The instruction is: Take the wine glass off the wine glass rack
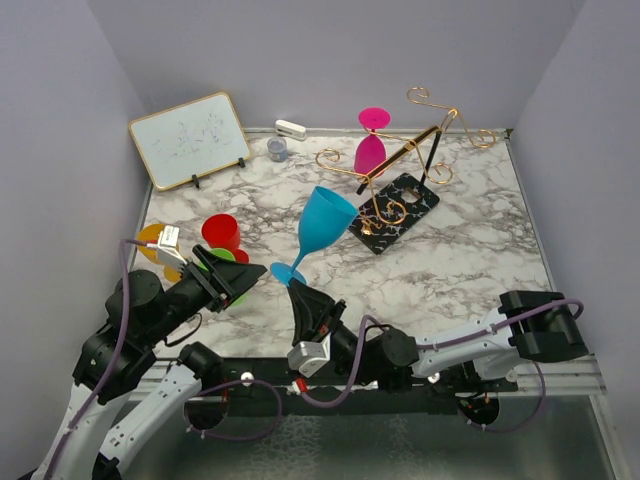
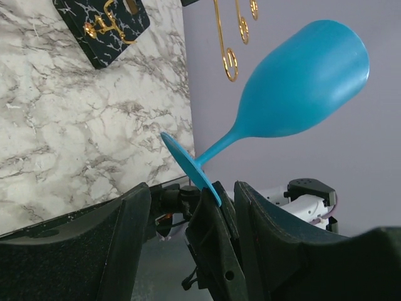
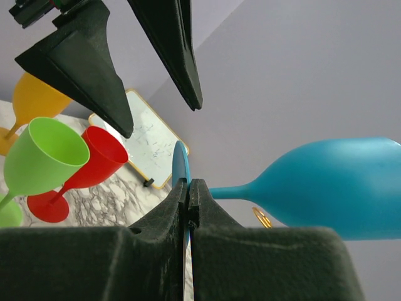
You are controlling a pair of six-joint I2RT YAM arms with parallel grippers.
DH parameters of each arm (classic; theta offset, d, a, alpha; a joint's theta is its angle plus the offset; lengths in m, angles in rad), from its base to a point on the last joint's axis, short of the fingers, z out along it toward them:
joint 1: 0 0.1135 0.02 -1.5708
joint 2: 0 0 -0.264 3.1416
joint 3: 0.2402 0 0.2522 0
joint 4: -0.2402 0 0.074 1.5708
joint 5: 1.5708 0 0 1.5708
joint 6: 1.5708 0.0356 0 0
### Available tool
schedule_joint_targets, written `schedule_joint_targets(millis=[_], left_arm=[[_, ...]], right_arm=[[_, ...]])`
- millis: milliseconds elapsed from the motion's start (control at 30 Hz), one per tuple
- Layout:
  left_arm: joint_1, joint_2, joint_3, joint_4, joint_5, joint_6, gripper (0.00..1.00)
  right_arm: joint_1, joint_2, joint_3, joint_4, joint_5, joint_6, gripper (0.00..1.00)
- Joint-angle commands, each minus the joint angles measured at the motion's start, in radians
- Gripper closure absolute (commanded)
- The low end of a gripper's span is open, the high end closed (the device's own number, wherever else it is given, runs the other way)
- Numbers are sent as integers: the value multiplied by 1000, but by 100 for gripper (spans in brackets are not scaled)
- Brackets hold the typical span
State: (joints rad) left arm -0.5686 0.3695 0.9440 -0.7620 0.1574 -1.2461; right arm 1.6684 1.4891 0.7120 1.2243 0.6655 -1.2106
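A blue wine glass (image 1: 325,225) (image 2: 301,81) (image 3: 338,188) hangs tilted in the air over the table's front middle. My right gripper (image 1: 297,288) (image 3: 189,185) is shut on the rim of its round foot. My left gripper (image 1: 243,272) (image 2: 191,188) is open just left of the foot; in the left wrist view its fingers stand either side of the right gripper's tip and the foot's edge. The wine glass rack (image 1: 400,160), gold wire on a black patterned base (image 1: 395,212) (image 2: 103,25), stands at the back. A pink glass (image 1: 371,150) hangs on it upside down.
Red (image 1: 222,233) (image 3: 94,157), green (image 3: 41,157) and orange (image 1: 150,240) (image 3: 34,100) glasses stand at the front left beside my left arm. A small whiteboard (image 1: 190,138) leans at the back left, with a grey cup (image 1: 277,149) and a white object (image 1: 290,129) near it.
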Motion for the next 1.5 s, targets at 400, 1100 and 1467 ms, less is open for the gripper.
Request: schedule_joint_targets(millis=[400,1100,1467], left_arm=[[5,12,-97,205,122,-108,42],[6,-61,-123,186,47,-99,100],[8,-257,-62,-4,-229,-54,100]], right_arm=[[24,25,53,21,-47,2,99],[79,-31,34,8,91,54,77],[73,-409,101,-886,252,667,55]])
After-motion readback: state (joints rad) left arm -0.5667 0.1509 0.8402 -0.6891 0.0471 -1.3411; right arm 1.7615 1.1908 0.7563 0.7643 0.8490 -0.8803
